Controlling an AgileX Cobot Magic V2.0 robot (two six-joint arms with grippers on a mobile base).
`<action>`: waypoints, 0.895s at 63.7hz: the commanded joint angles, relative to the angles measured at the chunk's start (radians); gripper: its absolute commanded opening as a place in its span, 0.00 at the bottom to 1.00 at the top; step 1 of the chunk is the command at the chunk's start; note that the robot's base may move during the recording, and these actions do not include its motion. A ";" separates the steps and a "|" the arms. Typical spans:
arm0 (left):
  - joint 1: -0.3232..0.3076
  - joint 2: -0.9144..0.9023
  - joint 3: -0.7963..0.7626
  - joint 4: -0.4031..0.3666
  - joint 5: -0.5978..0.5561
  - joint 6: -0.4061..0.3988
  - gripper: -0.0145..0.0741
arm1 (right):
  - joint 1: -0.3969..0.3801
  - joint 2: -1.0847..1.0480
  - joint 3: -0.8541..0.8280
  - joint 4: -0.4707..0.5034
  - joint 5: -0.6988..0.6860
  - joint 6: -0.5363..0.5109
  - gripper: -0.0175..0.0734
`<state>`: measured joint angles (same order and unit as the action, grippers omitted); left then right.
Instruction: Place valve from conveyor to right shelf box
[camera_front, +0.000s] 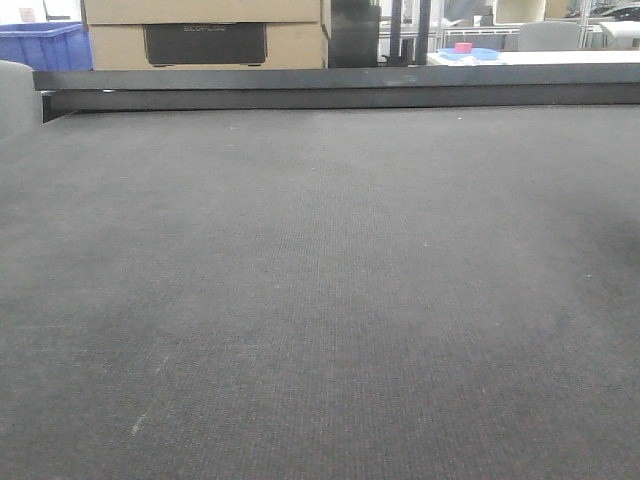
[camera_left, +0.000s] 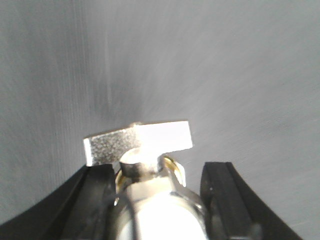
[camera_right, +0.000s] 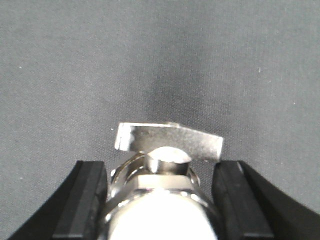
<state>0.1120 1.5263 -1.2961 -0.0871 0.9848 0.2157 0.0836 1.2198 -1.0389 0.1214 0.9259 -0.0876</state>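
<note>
Front view: conveyor (camera_front: 320, 300) fills the frame, dark grey woven belt, with the black rail (camera_front: 330, 90) along its far edge. Behind the rail there are cardboard boxes (camera_front: 200, 30) past the far-left part and a blue bin (camera_front: 45, 45) at the far-left corner. No arm or valve shows in this view. Left wrist view: left gripper (camera_left: 157, 170) is part-way closed around the left valve (camera_left: 150, 190). The black fingers (camera_left: 220, 195) sit at either flank of the shiny body, the near-left one touching and the other at most a sliver off. The flat silver handle (camera_left: 137, 142) sticks out just past the fingertips, lying crosswise over the stem. The belt behind is streaked and blurred, the valve less so. Right wrist view: right gripper (camera_right: 159, 165) is set somewhat wider around the right valve (camera_right: 162, 195), with the pads (camera_right: 87, 195) flush against both sides of the body and its handle (camera_right: 170, 142) crosswise just beyond the tips, tilted down to the right. The belt here is sharp. Both valves are centred between the jaws, stems pointing away from the wrist. Cannot tell whether either valve rests on the belt, nor which edge of the belt it is near.
</note>
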 joint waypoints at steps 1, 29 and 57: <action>-0.024 -0.130 0.068 -0.019 -0.103 -0.010 0.04 | 0.001 -0.023 0.004 -0.006 -0.057 -0.002 0.02; -0.055 -0.592 0.431 -0.027 -0.418 -0.010 0.04 | 0.001 -0.238 0.297 -0.006 -0.316 -0.002 0.02; -0.055 -0.926 0.653 -0.027 -0.636 -0.010 0.04 | 0.001 -0.557 0.504 -0.006 -0.411 -0.002 0.02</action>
<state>0.0621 0.6474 -0.6515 -0.1018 0.4374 0.2097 0.0836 0.7247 -0.5275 0.1214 0.5961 -0.0876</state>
